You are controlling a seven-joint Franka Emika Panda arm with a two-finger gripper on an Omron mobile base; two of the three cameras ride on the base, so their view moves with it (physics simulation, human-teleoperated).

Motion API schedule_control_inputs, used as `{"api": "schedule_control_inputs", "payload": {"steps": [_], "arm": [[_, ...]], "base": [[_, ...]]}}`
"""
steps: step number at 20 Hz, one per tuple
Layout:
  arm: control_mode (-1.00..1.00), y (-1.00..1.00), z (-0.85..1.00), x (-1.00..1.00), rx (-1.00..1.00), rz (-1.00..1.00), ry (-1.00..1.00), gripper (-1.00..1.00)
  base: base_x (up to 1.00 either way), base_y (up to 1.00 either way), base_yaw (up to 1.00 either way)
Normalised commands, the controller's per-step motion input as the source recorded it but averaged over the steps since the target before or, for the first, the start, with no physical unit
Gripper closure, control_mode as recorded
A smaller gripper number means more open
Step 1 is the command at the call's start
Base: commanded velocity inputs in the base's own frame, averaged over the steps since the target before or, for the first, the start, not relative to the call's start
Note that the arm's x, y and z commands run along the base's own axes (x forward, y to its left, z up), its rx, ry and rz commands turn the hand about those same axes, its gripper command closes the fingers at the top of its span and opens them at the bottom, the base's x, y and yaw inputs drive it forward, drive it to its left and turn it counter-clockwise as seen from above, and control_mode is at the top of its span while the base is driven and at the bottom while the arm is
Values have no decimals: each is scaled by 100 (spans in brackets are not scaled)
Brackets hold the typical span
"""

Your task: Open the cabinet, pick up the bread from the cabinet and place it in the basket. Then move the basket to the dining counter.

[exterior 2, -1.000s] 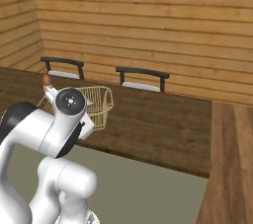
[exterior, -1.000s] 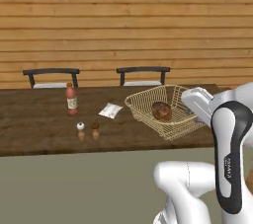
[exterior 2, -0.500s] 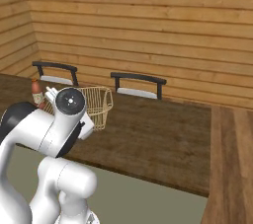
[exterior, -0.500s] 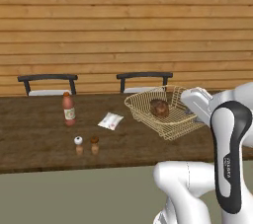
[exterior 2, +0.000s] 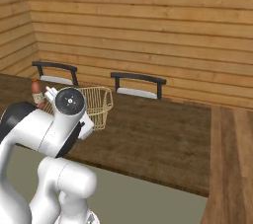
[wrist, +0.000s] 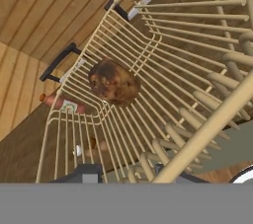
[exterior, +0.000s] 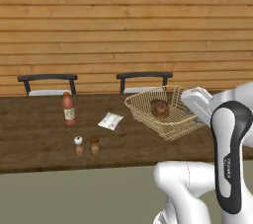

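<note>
Left base view shows the dining counter (exterior: 39, 139) running wide across the frame, its long axis left to right in front of the chairs (exterior: 143, 77) and the plank wall. Over its right part sits the basket (exterior: 163, 112), held at the near-right rim and seemingly tilted, its far side a little higher; whether its base touches the wood I cannot tell. In the hand view the gripper (wrist: 128, 171) is partly closed, pinching the basket's rim wire between its tips, and the basket stretches away from it. The bread (exterior: 159, 108) lies inside, toward the far wall of the mesh. To set it down, I judge, the move is forward, farther over the counter, then down.
</note>
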Motion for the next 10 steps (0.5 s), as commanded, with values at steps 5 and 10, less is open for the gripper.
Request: {"api": "schedule_control_inputs", "payload": {"steps": [5, 10], "arm": [[100, 0, 0, 0, 0, 0, 0, 100], [-100, -39, -27, 59, 4, 8, -1, 100]], "base": [[1, -8, 0], [6, -4, 0]]}}
